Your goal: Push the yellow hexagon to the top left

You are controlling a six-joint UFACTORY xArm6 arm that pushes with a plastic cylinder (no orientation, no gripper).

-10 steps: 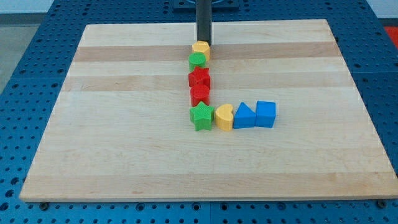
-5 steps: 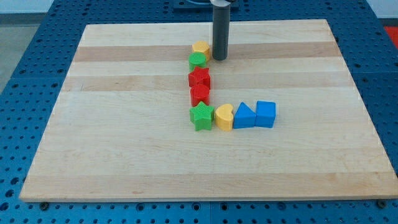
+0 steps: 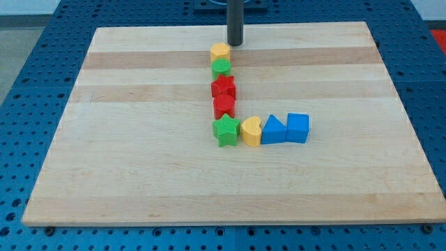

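Observation:
The yellow hexagon (image 3: pixel 220 51) sits near the view's top centre of the wooden board (image 3: pixel 139 174), at the head of a column of blocks. Right below it is a green round block (image 3: pixel 221 67). My tip (image 3: pixel 235 44) stands just to the upper right of the yellow hexagon, a small gap apart from it. The rod rises out of the view's top.
Below the green block the column continues with two red blocks (image 3: pixel 224 88) (image 3: pixel 224 106) and a green star (image 3: pixel 226 130). A row runs right from the star: a yellow heart-like block (image 3: pixel 251 130), a blue triangle (image 3: pixel 273 130), a blue cube (image 3: pixel 297 128).
My tip swung from above the yellow hexagon to its right side, then back up to its upper right. The yellow hexagon has shifted slightly to the left.

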